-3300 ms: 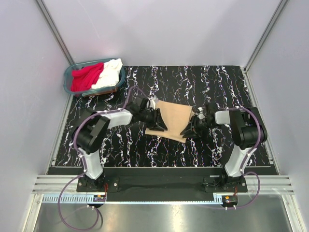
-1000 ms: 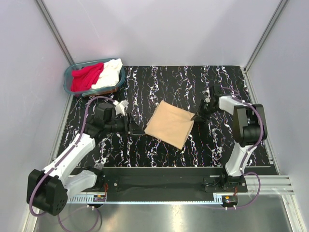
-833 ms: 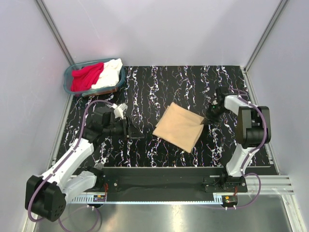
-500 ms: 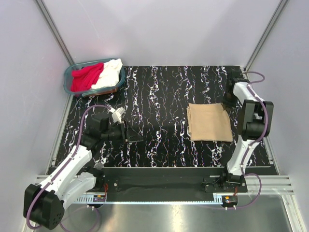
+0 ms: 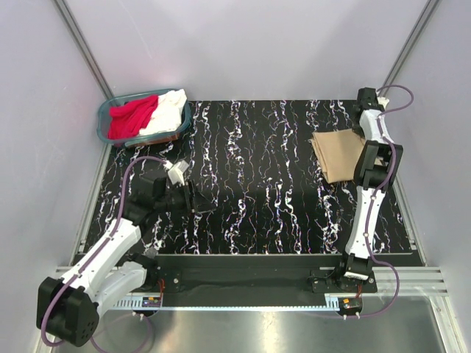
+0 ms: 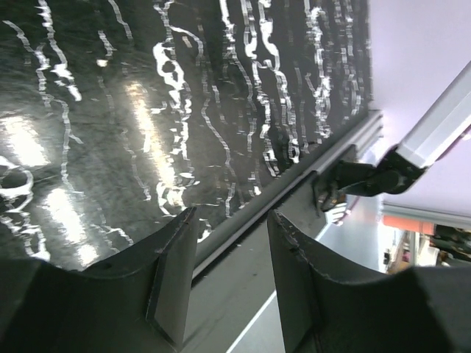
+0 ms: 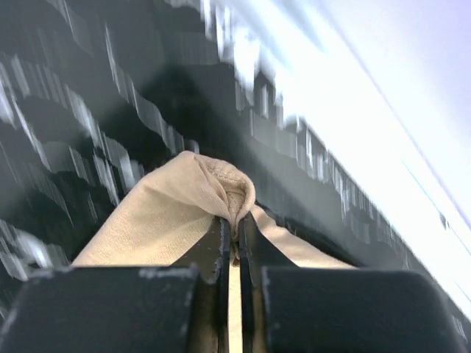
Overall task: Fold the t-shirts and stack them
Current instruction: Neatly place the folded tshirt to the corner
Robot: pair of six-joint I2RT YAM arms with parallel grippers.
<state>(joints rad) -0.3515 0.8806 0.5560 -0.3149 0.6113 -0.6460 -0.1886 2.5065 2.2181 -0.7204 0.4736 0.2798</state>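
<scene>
The folded tan-beige t-shirt [image 5: 337, 156] lies flat at the table's far right. My right gripper [image 5: 358, 134] is at its back right corner. In the right wrist view this gripper [image 7: 237, 220] is shut on a bunched fold of the tan t-shirt [image 7: 169, 213], with its jaws almost touching. The red t-shirt [image 5: 132, 116] and the white t-shirt [image 5: 168, 110] lie crumpled in the teal basket. My left gripper [image 5: 199, 204] hovers over the left middle of the table. In the left wrist view it [image 6: 229, 250] is open with nothing between its fingers.
The teal basket [image 5: 103, 121] stands at the back left corner. The right arm is stretched along the table's right edge, close to the right wall. The left wrist view shows the table's metal edge rail [image 6: 294, 184].
The right gripper has dragged the tan t-shirt from the table's middle to the far right and then farther back. The left arm drew back to the left and now moves only slowly.
</scene>
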